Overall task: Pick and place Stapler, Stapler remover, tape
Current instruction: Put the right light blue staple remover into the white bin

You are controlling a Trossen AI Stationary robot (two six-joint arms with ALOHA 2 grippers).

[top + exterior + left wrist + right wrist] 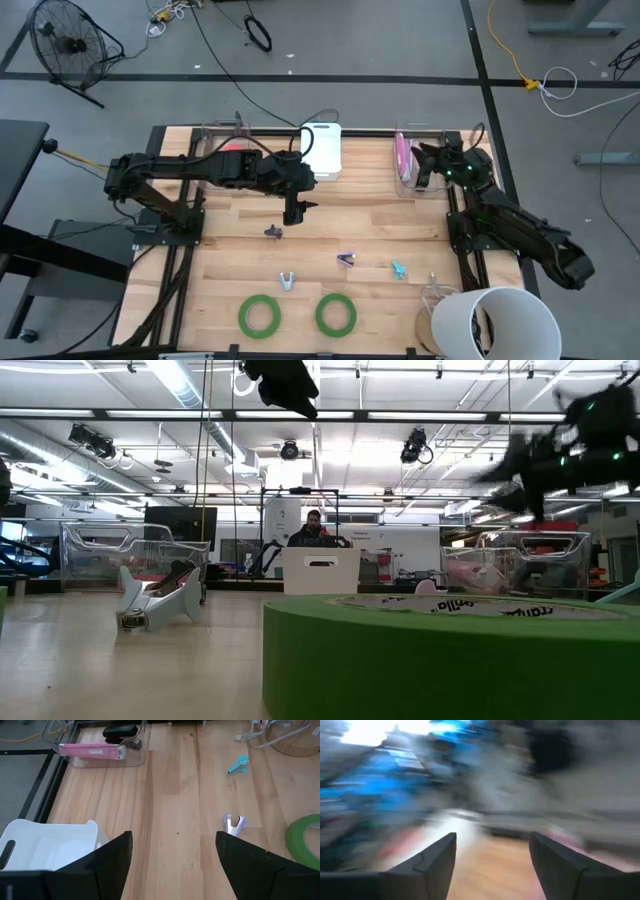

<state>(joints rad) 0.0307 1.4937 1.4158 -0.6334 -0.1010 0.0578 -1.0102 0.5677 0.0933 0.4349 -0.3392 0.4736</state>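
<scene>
Two green tape rolls [259, 316] [336, 313] lie flat near the table's front edge; one fills the low view [450, 660]. Several small stapler removers lie scattered mid-table: dark [273, 232], grey [287, 281], purple [346, 260] [233, 824] and teal [398, 269] [239, 764]. A pink stapler [402, 155] [92, 751] lies in a clear bin [410, 180] at the back right. My left gripper [293, 214] [172, 855] hangs open above mid-table, holding nothing. My right gripper [422, 168] [492, 852] is open beside the clear bin, its wrist view blurred.
A white bin [322, 148] [45, 845] stands at the back centre, and another clear bin [225, 140] at the back left. A large white tub [495, 322] sits at the front right corner. A person shows far behind the table [314, 525].
</scene>
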